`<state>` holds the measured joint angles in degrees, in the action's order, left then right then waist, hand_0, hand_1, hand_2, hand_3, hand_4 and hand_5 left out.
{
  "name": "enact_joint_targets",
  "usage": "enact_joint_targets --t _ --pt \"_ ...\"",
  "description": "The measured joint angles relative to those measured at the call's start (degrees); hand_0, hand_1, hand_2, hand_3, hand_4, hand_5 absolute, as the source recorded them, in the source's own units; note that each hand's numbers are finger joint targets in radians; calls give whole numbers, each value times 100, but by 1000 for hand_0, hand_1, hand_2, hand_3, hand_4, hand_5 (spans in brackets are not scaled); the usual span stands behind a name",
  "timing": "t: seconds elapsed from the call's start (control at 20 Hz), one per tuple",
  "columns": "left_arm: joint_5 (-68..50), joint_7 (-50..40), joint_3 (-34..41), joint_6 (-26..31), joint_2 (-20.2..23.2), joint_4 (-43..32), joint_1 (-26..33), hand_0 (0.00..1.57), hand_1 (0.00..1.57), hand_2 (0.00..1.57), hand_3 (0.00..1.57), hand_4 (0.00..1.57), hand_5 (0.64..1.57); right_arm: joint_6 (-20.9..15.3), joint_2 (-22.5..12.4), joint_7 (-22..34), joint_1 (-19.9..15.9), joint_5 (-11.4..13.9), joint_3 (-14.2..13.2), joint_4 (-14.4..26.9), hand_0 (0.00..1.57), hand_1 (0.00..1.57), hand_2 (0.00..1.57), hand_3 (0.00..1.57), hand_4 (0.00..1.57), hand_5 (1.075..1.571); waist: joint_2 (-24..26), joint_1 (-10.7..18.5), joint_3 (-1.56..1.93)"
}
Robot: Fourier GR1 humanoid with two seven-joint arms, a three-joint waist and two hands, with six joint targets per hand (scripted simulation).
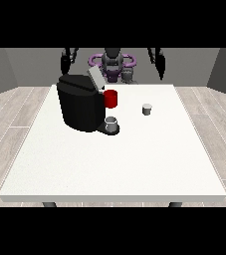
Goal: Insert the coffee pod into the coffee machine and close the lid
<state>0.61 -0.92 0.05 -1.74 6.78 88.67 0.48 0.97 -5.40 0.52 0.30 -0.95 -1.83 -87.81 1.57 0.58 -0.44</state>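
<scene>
Counter: white and the largest thing, its near edge closest to the camera.
Coffee machine: black, on the counter's left half, grey lid tilted up and open.
Red cup: just beside the machine's right side.
Grey cup: on the machine's drip base.
Coffee pod: small, grey, alone on the counter, right of the machine, untouched.
Hands: one at the view's left, one at the view's right, both raised well behind the counter, holding nothing; whether fingers are apart or together, cannot tell.
Progress: nothing done; grasp, insertion and lid closing all remain.

A black coffee machine with raised lid is seen at centre left; a small grey pod is seen right of it.
</scene>
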Motion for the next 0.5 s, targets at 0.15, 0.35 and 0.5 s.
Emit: enact_joint_targets --t 0.15,0.35,0.5 --pt "177 201 -118 147 104 -20 12 0 0 0 0 0 1571 77 -46 -24 -87 -62 -74 81 0 0 0 0 0 1571 -23 -19 24" --pt "495 571 -211 584 674 -62 -154 0 0 0 0 0 1571 -116 42 -106 -137 160 21 75 0 0 0 0 0 1571 -99 -151 36" --pt "815 514 -233 729 1054 -164 -454 0 0 0 0 0 1571 -414 47 -286 -226 501 51 77 0 0 0 0 0 1571 -263 -349 41"
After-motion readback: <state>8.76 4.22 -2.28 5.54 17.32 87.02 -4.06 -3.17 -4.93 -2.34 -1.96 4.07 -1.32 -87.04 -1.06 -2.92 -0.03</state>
